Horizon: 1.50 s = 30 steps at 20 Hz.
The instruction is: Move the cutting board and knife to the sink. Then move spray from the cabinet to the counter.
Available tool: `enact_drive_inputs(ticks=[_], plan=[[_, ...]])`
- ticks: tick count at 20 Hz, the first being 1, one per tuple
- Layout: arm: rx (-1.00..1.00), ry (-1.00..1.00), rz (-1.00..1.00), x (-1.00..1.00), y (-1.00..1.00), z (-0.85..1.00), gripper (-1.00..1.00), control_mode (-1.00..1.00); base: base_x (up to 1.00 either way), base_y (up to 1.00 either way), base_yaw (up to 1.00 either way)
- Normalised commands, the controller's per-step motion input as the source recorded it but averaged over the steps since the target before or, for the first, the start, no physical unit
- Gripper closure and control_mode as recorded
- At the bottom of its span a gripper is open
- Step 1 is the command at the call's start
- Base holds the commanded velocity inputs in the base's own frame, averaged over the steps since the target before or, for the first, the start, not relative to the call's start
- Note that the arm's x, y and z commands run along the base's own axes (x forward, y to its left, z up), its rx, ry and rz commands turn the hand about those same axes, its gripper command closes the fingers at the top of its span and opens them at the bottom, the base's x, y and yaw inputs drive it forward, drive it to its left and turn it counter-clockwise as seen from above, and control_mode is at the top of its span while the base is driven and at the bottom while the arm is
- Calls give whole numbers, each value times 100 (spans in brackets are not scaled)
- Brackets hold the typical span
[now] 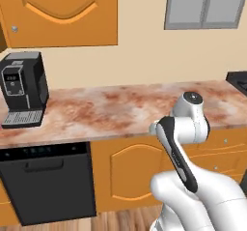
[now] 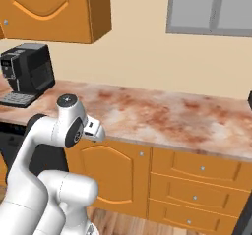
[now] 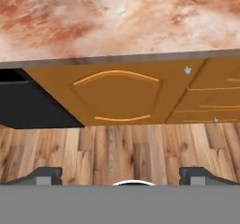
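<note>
Marbled stone, reddish-brown and cream: this is the counter, running from the black coffee machine on its far end across to the orange drawers. Below its edge sit a raised-panel base door and a black dishwasher; above it hangs the cabinet, door closed, a small round knob near its lower corner. My gripper is above counter height, out in front of the counter's edge, looking down along the wooden floor; my two fingertips stand wide apart with nothing between them. The cutting board, the knife, the sink and the spray cannot be located from here; the stretch of counter shown carries only the coffee machine. I judge the step in hand to be the approach to the board, with nothing of the task yet done. To do it well I should keep my fingers spread, keep the hand above counter height while travelling sideways so the stone edge is not struck, and find the board before descending. A flat board will likely need lifting by one edge.
</note>
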Motion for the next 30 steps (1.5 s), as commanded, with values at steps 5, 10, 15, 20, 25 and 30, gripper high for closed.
enact_drive_inputs(ticks=[5, 10, 15, 20, 25, 30], plan=[[0, 0, 0, 0, 0, 0, -100, 100, -23, 66, 5], [0, 0, 0, 0, 0, 0, -100, 100, -34, 77, -3], [0, 0, 0, 0, 0, 0, -100, 100, -54, 93, -22], [0, 0, 0, 0, 0, 0, -100, 100, -32, 99, -32], [0, 0, 0, 0, 0, 0, -100, 100, 0, 100, -28], [0, 0, 0, 0, 0, 0, -100, 100, -1, 100, -17]])
